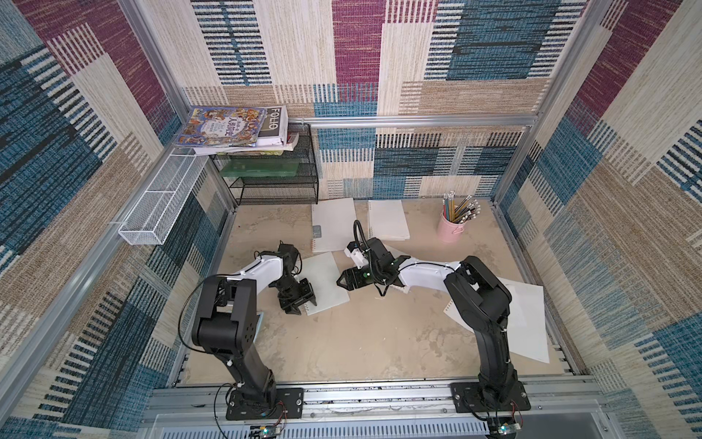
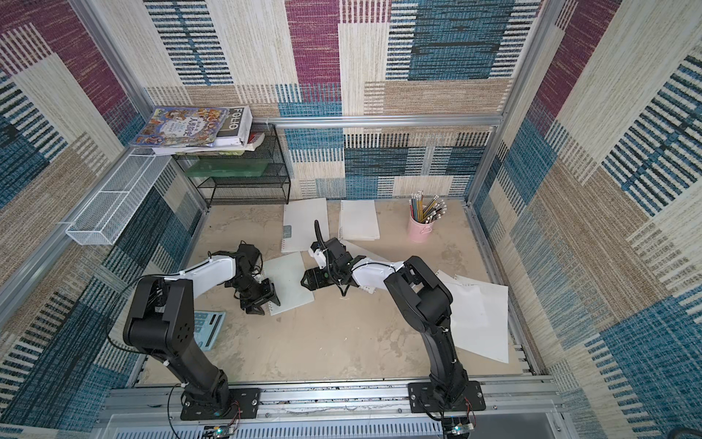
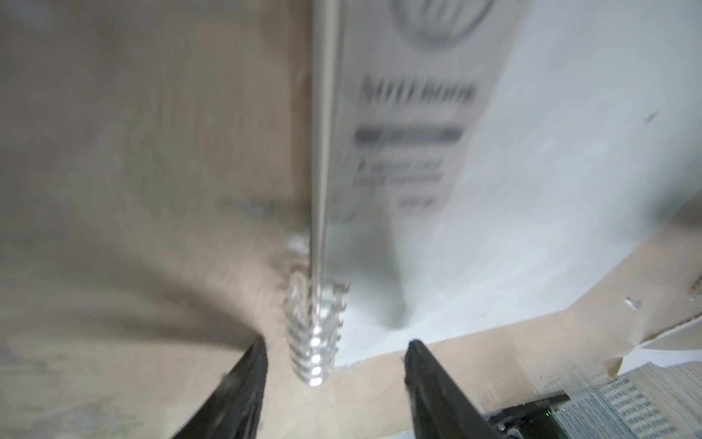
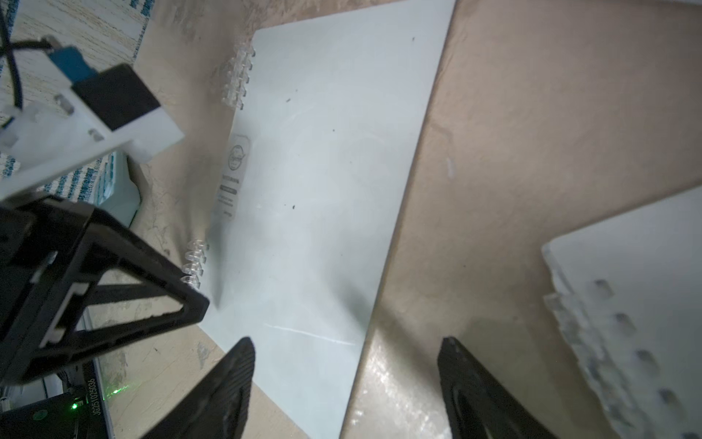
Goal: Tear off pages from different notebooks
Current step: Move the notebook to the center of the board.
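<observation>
Far left, a white mesh basket [image 1: 152, 213] hangs on the wall. Beside it a black wire rack [image 1: 277, 182] carries a stack of colourful books [image 1: 228, 127]. A light-blue calculator [image 2: 209, 327] lies on the table [image 1: 361, 342], half hidden behind the left arm's elbow in a top view.

The left gripper [image 1: 304, 306] sits at the near left corner of the middle notebook [image 1: 326, 283]. From its wrist camera the jaws stand apart, one on each side of the end of the wire spiral [image 3: 315, 334]; the blur hides whether they touch it. The right gripper [image 1: 343, 281] faces it from the notebook's opposite edge, jaws apart as well, nothing between them.

Two more notebooks [image 1: 334, 224] lie flat toward the back wall. Further right stands a pink cup of pencils [image 1: 454, 226]. Loose pages [image 1: 530, 315] lie there too, partly covered by the right arm.
</observation>
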You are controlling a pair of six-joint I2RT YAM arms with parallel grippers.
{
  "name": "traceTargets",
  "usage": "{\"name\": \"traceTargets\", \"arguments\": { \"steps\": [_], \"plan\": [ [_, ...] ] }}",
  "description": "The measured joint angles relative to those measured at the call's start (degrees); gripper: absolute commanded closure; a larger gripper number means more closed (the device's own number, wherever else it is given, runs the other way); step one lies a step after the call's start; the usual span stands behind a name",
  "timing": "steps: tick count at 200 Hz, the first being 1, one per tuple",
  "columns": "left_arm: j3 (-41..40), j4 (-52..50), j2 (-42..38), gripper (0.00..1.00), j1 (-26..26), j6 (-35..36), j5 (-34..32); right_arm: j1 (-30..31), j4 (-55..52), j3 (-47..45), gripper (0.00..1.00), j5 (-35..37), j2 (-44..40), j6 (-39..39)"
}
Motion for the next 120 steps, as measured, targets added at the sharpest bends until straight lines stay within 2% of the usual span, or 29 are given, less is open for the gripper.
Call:
{"name": "traceTargets", "arguments": {
  "steps": [26,66,95,120],
  "plan": [
    [-1.1,0.3,-2.0,0.33,0.1,-1.3,-1.0,0.0,0.3,0.3,0.24,-1.2,0.9,0.1],
    [4.0,4.5,-0.2,0.3,1.3,-3.4,-2.0,1.5,-0.8,3.8,0.29,-3.1,3.4,-1.6],
    [7.9,9.9,5.3,0.37,1.8,-4.5,-2.5,1.6,-1.0,5.3,0.32,-4.6,4.8,-2.7],
    [10.8,10.3,8.9,0.38,1.4,-5.5,-1.9,0.9,-1.0,5.2,0.32,-4.9,4.8,-3.3]
  ]
}}
